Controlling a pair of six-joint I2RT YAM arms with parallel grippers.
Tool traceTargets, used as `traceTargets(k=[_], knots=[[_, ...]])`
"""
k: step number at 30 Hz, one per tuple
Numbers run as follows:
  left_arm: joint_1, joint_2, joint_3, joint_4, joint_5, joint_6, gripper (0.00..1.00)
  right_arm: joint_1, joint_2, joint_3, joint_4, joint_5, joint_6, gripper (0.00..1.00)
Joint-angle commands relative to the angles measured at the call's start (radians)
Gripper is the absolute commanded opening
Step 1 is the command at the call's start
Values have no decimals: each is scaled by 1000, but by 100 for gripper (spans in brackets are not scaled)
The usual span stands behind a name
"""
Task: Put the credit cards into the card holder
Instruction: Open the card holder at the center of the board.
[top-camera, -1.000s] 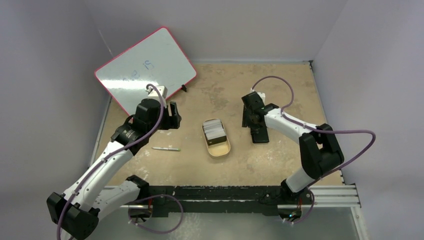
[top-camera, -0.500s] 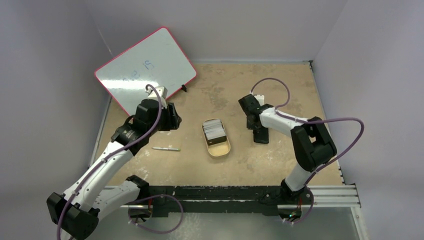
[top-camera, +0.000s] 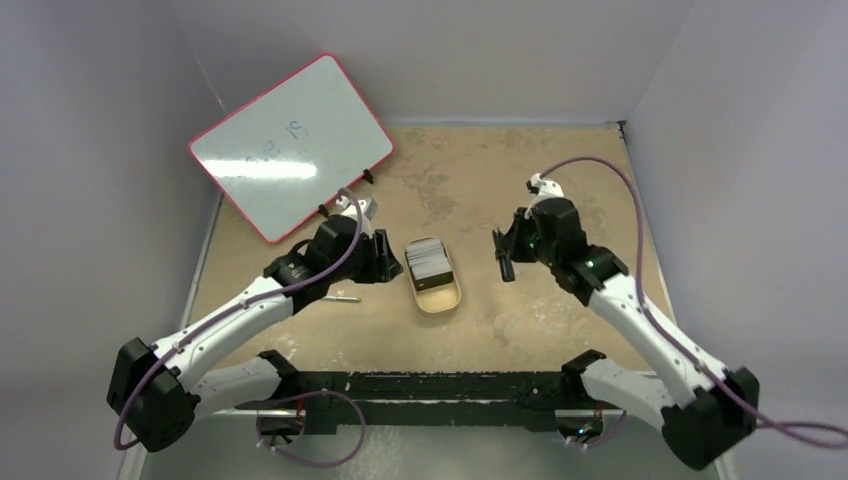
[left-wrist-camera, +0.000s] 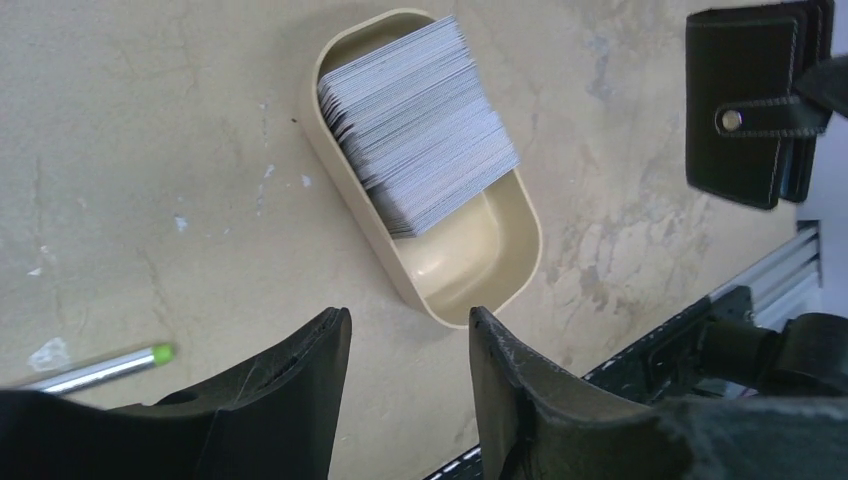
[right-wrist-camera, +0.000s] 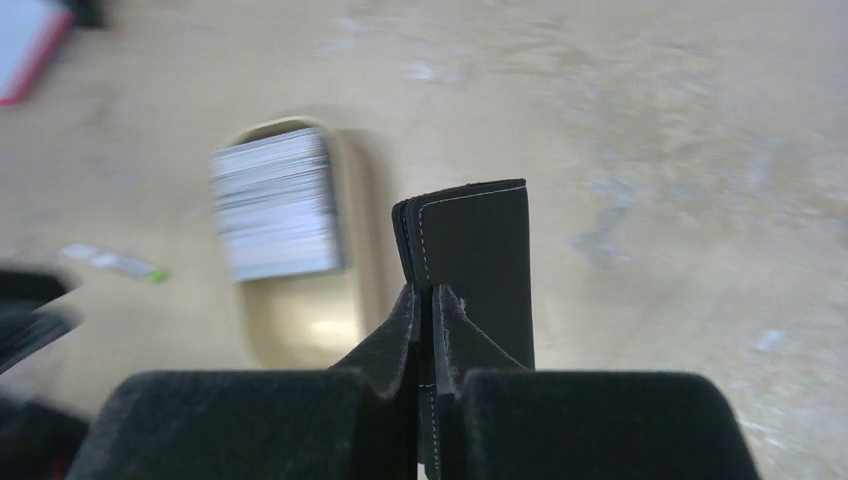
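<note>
Holding the card holder (right-wrist-camera: 478, 265) clamped in my right gripper (right-wrist-camera: 432, 300), right of the tin (left-wrist-camera: 470, 268), I hover my left gripper (left-wrist-camera: 410, 325), jaws apart, just left of the credit cards (left-wrist-camera: 420, 120) stacked in its far end, the arm nearer them.

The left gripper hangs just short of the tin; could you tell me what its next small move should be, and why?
Probably ease the left gripper forward and down over the cards. Its jaws stand open and empty near the tin's card-filled end, while the bare end is the one farther from them. The right gripper is shut on the wallet.
</note>
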Motion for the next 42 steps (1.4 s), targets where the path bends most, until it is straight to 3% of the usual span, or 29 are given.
traceTargets(k=[1, 4, 7, 17, 24, 37, 40, 42], knots=[[-4, -58, -27, 225, 81, -123, 50, 8, -209, -96, 158, -400, 14, 0], [-4, -93, -65, 354, 176, -212, 54, 8, -307, -179, 308, -618, 93, 0], [-4, -133, -116, 489, 268, -308, 56, 8, -385, -258, 486, -731, 202, 0], [-4, -199, -198, 787, 309, -484, 66, 8, -430, -444, 1138, -888, 577, 0], [-5, -145, -228, 1034, 386, -575, 69, 8, -356, -429, 1261, -889, 638, 0], [-18, -133, -282, 1250, 426, -584, 78, 8, -242, -415, 1501, -862, 780, 0], [-22, -115, -298, 1299, 427, -597, 74, 8, -219, -417, 1542, -854, 806, 0], [-22, -101, -300, 1318, 426, -605, 61, 8, -212, -422, 1564, -852, 811, 0]])
